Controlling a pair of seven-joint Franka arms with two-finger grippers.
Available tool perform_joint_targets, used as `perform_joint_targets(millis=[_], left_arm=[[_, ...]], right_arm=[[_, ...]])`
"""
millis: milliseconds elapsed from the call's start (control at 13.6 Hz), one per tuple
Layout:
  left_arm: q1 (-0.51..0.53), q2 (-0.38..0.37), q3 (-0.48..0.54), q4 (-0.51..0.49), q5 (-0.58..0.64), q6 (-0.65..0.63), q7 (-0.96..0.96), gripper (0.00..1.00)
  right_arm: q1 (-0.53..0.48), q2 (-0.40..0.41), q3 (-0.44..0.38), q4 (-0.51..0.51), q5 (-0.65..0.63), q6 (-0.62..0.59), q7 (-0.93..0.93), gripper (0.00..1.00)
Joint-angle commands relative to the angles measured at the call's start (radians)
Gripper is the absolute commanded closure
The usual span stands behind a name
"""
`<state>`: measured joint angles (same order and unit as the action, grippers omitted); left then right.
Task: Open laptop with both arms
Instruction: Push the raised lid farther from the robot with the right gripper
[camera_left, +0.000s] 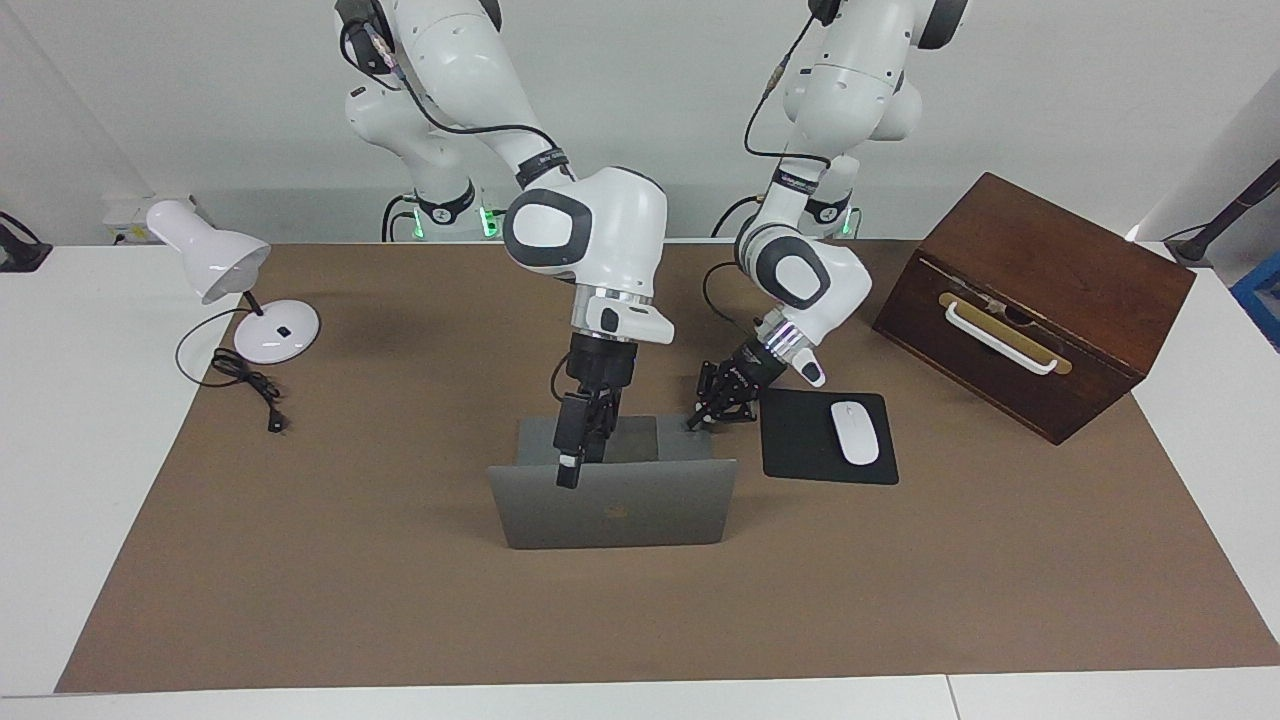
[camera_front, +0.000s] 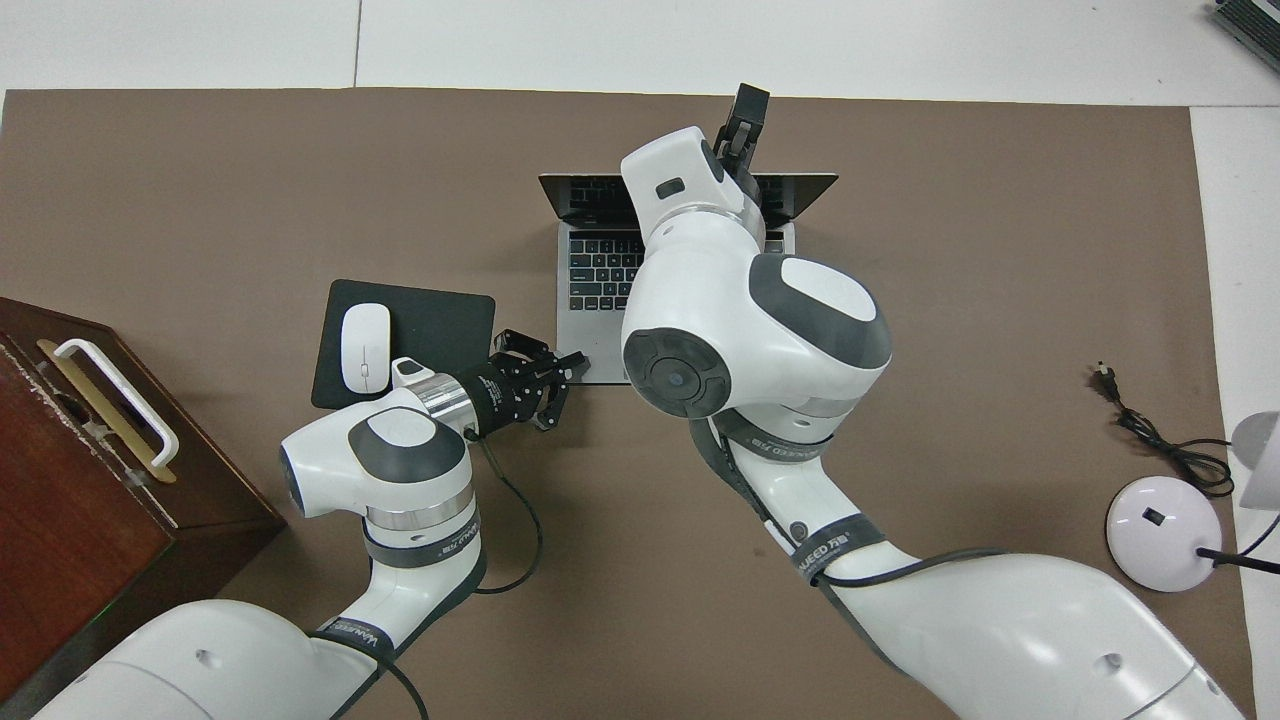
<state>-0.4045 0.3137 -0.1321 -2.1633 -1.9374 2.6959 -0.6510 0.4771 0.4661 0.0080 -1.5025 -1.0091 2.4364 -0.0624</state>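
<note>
The silver-grey laptop (camera_left: 620, 510) stands open in the middle of the brown mat, the back of its lid with the dark logo toward the facing camera. Its keyboard deck (camera_front: 600, 270) and dark screen (camera_front: 590, 198) show in the overhead view. My right gripper (camera_left: 569, 466) is at the lid's top edge, one finger down the lid's outer face, wide open; it shows over that edge in the overhead view (camera_front: 745, 112). My left gripper (camera_left: 697, 420) (camera_front: 572, 365) is shut, its tips on the deck's corner nearest the mouse pad.
A black mouse pad (camera_left: 800, 440) with a white mouse (camera_left: 855, 432) lies beside the laptop toward the left arm's end. A brown wooden box (camera_left: 1040, 290) with a white handle stands past it. A white desk lamp (camera_left: 235, 270) and its cable lie toward the right arm's end.
</note>
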Motion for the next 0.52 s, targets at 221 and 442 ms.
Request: perform_joint_targets(millis=[221,442], left_arm=[[-0.037,0.093,0.0,0.036,-0.018,0.025,0.027,1.0],[-0.037,0.093,0.0,0.037,-0.018,0.025,0.027,1.0]], right_arm=[[-0.028,0.068,0.007,0.103,-0.042,-0.01,0.021,0.0],[-0.028,0.086,0.007,0.134,-0.04,-0.019,0.018,0.0]])
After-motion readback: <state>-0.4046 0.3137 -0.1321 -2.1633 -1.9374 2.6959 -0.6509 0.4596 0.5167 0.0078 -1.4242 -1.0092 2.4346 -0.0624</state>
